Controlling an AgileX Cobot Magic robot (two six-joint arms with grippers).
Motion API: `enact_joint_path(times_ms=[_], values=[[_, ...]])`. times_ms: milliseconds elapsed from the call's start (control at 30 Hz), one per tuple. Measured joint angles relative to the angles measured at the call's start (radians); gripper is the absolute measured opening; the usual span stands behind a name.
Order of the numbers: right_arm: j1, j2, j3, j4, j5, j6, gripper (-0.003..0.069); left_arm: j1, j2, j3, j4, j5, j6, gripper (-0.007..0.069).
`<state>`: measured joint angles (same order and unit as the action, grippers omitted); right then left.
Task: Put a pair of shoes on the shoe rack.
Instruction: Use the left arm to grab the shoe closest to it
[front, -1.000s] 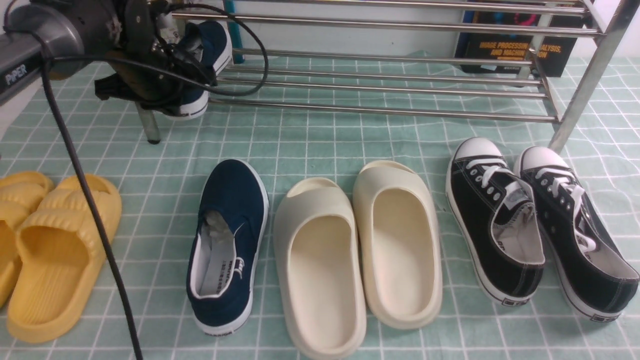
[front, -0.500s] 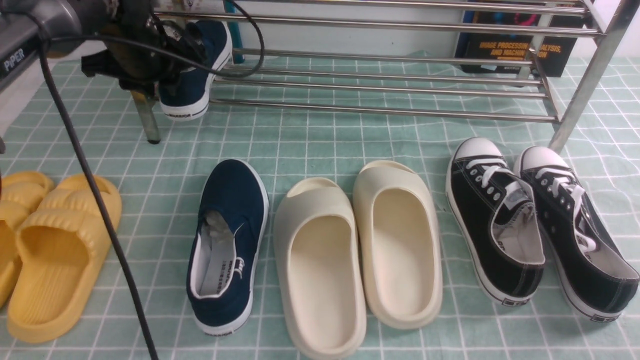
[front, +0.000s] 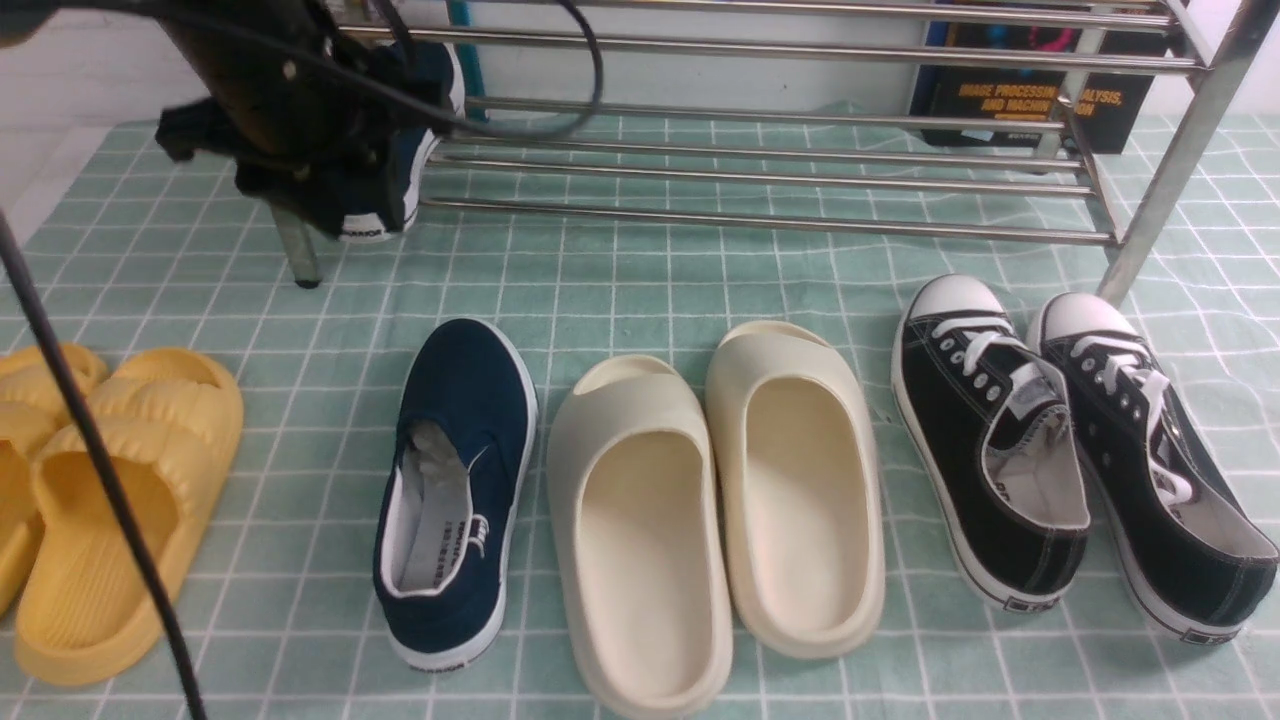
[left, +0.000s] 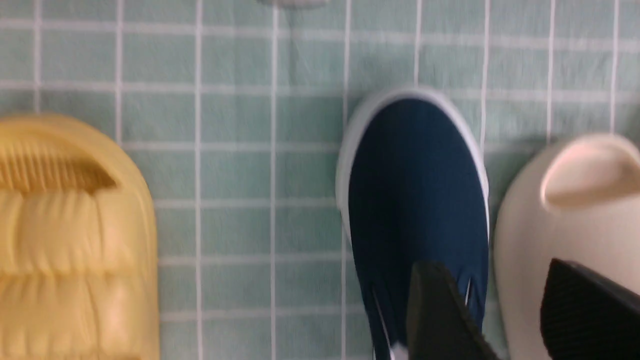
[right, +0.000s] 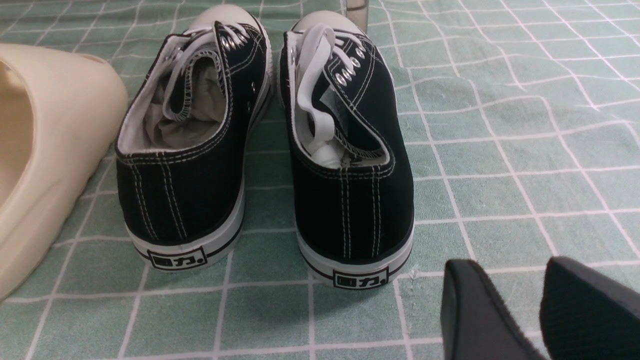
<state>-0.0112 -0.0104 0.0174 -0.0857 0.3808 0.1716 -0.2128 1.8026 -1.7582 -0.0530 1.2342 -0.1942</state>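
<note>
One navy slip-on shoe (front: 385, 205) lies at the left end of the shoe rack (front: 760, 222), on its lowest tier, heel over the front bar and mostly hidden behind my left arm (front: 270, 110). Its mate (front: 455, 480) stands on the green checked cloth, toe toward the rack. In the left wrist view that second navy shoe (left: 415, 200) is seen from above. My left gripper (left: 492, 270) hangs open over its edge, nothing between the fingers. My right gripper (right: 505, 267) stands open and empty low above the cloth, in front of the black sneakers.
Yellow slides (front: 110, 500) lie at the left, cream slides (front: 720, 500) in the middle and black lace-up sneakers (front: 1080, 450) at the right, all in front of the rack. A dark book (front: 1030, 100) leans behind the rack. A black cable (front: 100, 470) hangs across the left.
My left gripper opened and let go of the navy shoe, which now rests on the rack. The arm then drew back and up from it.
</note>
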Motion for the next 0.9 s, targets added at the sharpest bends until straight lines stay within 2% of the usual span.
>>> enact_joint_path(times_ms=[167,367,567,900], values=[[0.0,0.0,0.0,0.0,0.0,0.0,0.0246,-0.093,-0.156,0.366,0.087,-0.02,-0.112,0.0272],[0.0,0.0,0.0,0.0,0.0,0.0,0.0246,-0.108,-0.205,0.63,0.09,-0.208,-0.232,0.0258],[0.0,0.0,0.0,0.0,0.0,0.0,0.0246,-0.11,-0.161,0.708,0.076,-0.322,-0.25,0.0256],[0.0,0.0,0.0,0.0,0.0,0.0,0.0246,-0.112,-0.078,0.706,0.019,-0.379,-0.25,0.0256]])
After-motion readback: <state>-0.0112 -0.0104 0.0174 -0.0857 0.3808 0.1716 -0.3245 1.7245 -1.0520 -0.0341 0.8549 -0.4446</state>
